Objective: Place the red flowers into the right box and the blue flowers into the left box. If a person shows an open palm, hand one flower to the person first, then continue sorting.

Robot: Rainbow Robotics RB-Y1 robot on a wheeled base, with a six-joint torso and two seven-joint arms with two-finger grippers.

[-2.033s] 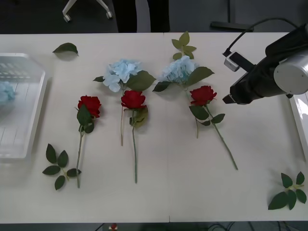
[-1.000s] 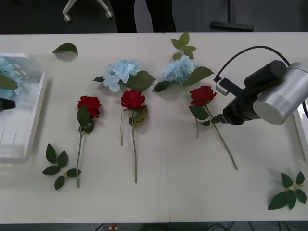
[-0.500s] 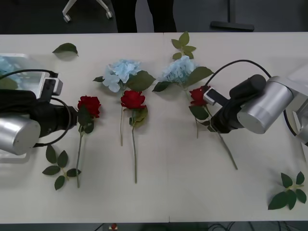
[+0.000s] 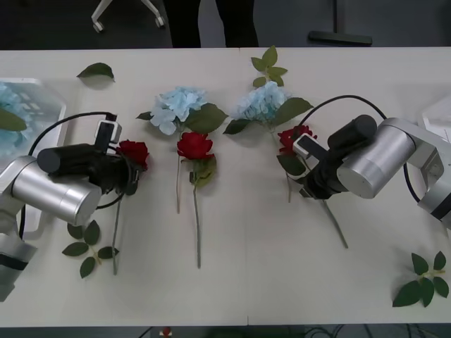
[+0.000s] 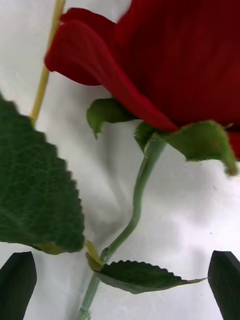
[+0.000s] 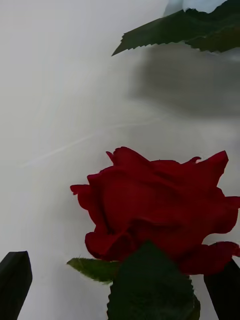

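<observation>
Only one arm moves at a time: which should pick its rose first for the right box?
Right, probably. The right tool is open astride the rightmost rose's stem, nearest the right box. The left tool, open at the leftmost rose, would cross the table.

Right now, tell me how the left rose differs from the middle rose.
The left rose lies between the open fingers of the left hand; the middle rose lies untouched. The left rose's stem is partly covered by the arm; the middle rose's stem shows full length. Both are red and lie on the table.
</observation>
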